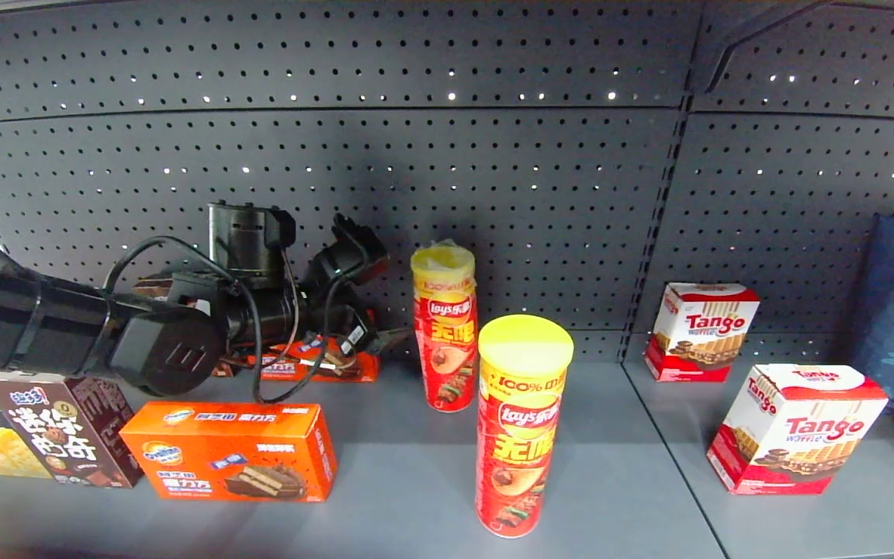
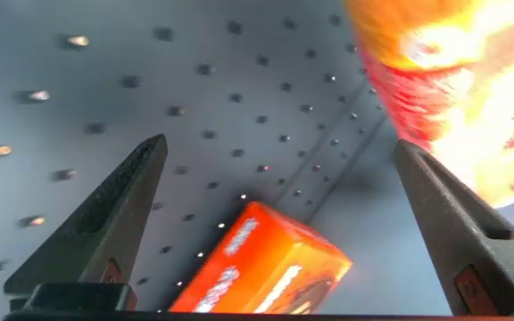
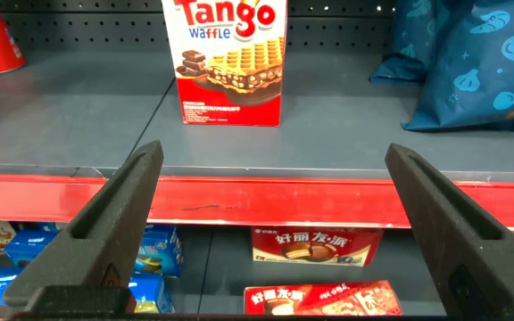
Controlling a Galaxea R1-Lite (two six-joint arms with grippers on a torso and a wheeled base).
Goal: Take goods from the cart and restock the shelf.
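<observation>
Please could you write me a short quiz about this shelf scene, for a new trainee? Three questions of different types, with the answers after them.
1. How many chip cans stand upright on the shelf?
2. True or false: the left arm's jaws are shut on a chip can.
3. What lies at the shelf's far right in the head view? A: blue bags; B: a green jar; C: a bottle.
Key: 1. Two. 2. False: they are open and hold nothing. 3. A.
</observation>
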